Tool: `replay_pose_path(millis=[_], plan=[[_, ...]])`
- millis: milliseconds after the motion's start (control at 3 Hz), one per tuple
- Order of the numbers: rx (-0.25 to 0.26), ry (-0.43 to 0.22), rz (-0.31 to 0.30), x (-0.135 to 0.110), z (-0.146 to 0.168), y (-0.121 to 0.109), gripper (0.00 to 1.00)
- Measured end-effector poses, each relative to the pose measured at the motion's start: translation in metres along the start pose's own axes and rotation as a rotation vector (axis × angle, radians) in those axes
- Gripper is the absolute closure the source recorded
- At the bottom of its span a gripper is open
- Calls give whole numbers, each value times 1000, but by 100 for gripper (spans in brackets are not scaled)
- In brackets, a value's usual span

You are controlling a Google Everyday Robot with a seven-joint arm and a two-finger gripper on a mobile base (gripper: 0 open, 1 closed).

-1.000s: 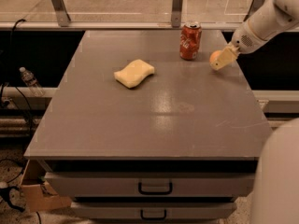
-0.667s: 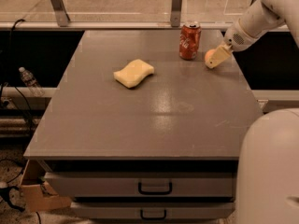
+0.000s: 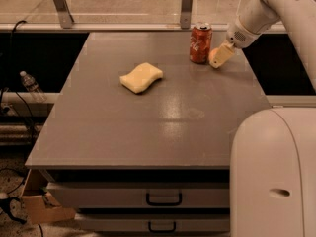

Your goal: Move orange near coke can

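Note:
The red coke can (image 3: 200, 43) stands upright near the far right of the grey table (image 3: 148, 117). My gripper (image 3: 219, 56) is just right of the can, low over the table top, with its pale fingers (image 3: 224, 54) shut on the orange (image 3: 213, 57). Only a small part of the orange shows at the fingers' left side, a short gap from the can. I cannot tell whether the orange rests on the table.
A pale yellow wavy-edged sponge (image 3: 141, 77) lies left of the table's middle. A glass railing with metal posts (image 3: 186, 4) runs behind the table. Drawers (image 3: 163, 198) sit under the front edge. My white base (image 3: 274, 172) fills the lower right. A water bottle (image 3: 32, 86) lies at the left.
My gripper has carried the orange a little to the left and back, closer to the coke can. The can and the sponge have not moved.

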State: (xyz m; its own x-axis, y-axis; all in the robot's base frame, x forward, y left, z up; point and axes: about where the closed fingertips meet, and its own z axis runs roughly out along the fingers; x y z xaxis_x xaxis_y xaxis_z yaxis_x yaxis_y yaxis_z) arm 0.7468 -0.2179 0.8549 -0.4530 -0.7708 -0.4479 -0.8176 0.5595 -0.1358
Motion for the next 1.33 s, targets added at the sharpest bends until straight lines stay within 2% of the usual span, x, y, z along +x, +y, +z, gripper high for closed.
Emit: replay_pose_path(millis=[667, 1000, 1333], plan=[[16, 17, -15, -5, 4, -4, 100], [11, 19, -15, -5, 9, -3, 83], [7, 21, -16, -5, 13, -3, 59]])
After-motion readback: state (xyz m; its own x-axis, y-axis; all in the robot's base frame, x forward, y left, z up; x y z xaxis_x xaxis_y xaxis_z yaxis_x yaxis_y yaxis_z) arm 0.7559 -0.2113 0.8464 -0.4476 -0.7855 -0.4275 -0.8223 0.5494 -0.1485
